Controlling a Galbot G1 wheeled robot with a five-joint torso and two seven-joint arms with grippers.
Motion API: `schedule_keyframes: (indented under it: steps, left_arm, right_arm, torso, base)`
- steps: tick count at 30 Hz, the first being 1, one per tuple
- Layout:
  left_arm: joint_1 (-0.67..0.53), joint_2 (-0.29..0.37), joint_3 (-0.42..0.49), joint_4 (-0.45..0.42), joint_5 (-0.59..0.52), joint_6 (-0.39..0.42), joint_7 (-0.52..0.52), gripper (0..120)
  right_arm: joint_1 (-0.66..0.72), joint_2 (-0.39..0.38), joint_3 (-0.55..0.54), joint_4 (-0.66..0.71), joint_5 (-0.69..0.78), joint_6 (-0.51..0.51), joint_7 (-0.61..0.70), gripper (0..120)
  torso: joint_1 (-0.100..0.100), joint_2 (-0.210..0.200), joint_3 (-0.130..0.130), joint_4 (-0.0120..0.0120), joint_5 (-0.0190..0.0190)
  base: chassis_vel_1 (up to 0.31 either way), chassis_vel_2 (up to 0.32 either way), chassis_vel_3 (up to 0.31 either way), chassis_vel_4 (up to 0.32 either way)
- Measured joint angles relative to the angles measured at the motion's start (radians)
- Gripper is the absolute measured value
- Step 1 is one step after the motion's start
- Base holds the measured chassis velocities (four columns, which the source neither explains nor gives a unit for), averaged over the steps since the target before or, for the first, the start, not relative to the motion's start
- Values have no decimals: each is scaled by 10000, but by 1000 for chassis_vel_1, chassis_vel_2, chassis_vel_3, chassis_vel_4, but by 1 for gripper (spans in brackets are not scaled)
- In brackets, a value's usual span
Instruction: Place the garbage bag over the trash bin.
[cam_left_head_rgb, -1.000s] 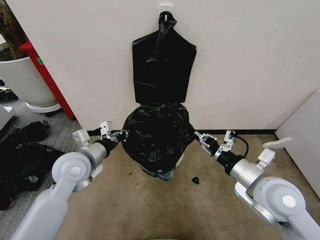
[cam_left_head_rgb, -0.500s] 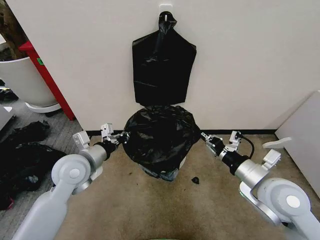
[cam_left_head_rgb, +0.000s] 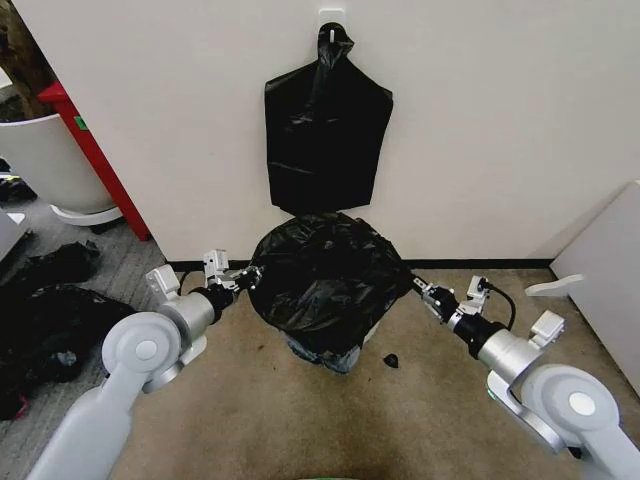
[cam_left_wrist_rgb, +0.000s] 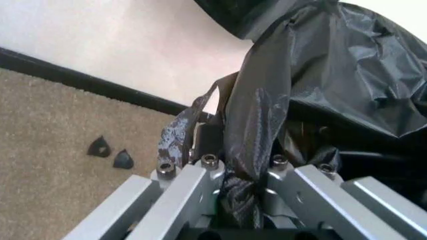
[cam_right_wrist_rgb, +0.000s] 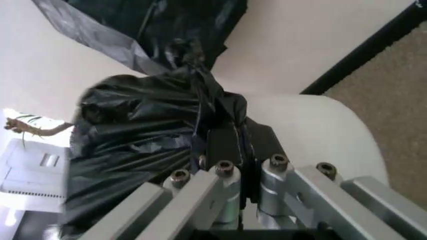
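Trash bin (cam_right_wrist_rgb: 313, 130) mostly under garbage bag (cam_left_head_rgb: 325, 275)

You face a cream wall (cam_left_head_rgb: 480, 120) with a black baseboard (cam_left_head_rgb: 480, 264) across the frame's middle. Brown carpet (cam_left_head_rgb: 300, 420) fills the bottom, a red post (cam_left_head_rgb: 95, 160) and big white tub (cam_left_head_rgb: 45, 160) stand upper left.

We're in what looks like an office or lab corner, indoors: plain cream wall (cam_left_head_rgb: 480, 120) w/ black baseboard (cam_left_head_rgb: 480, 264), short-pile tan carpet (cam_left_head_rgb: 300, 420), grey carpet tiles (cam_left_head_rgb: 100, 262) further left. By the wall, a red cabinet edge (cam_left_head_rgb: 95, 160), a big white round tub (cam_left_head_rgb: 45, 160), a white panel (cam_left_head_rgb: 605, 275) on the right. Nothing domestic; bare, utility-type space.
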Motion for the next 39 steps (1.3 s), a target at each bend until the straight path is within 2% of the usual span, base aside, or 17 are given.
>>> schedule_keyframes:
  steps: [9,24,28,30,34,38,39]
  left_arm:
    - [-79,29,-10,2,-299,-22,-84,3]
    - [-83,108,-40,-122,-590,-5,-182,3]
    - [-121,77,10,-108,-498,4,-254,3]
    - [-134,76,12,-103,-498,4,-274,3]
    - [-279,73,-10,-45,-595,-1,-566,3]
    - [-276,77,-31,-51,-600,-32,-735,3]
    - [-277,82,-34,-59,-579,-42,-835,3]
  right_arm:
    - [-216,23,-150,-401,-802,-51,-666,0]
    - [-206,150,-512,-822,-1544,-35,-956,0]
    - [-374,110,-430,-480,-1871,-66,-1016,18]
    - [-388,107,-425,-458,-1908,-67,-1020,19]
    - [-609,41,-431,-161,-2537,-73,-1262,39]
    - [-700,20,-494,-35,-3052,2,-1351,47]
    - [-780,6,-490,82,-3350,60,-1393,55]
  torso:
    - [0,0,0,0,-1]
    - [0,0,0,0,-1]
    - [0,0,0,1,-3]
    - [0,0,0,0,-2]
    - [0,1,0,-2,-2]
    - [0,1,0,2,0]
    - [0,1,0,0,-2]
  base:
    - [0,0,0,0]
    - [0,0,0,0]
    - [0,0,0,0]
    - [0,0,0,0]
    - [0,0,0,0]
    - [0,0,0,0]
    - [0,0,0,0]
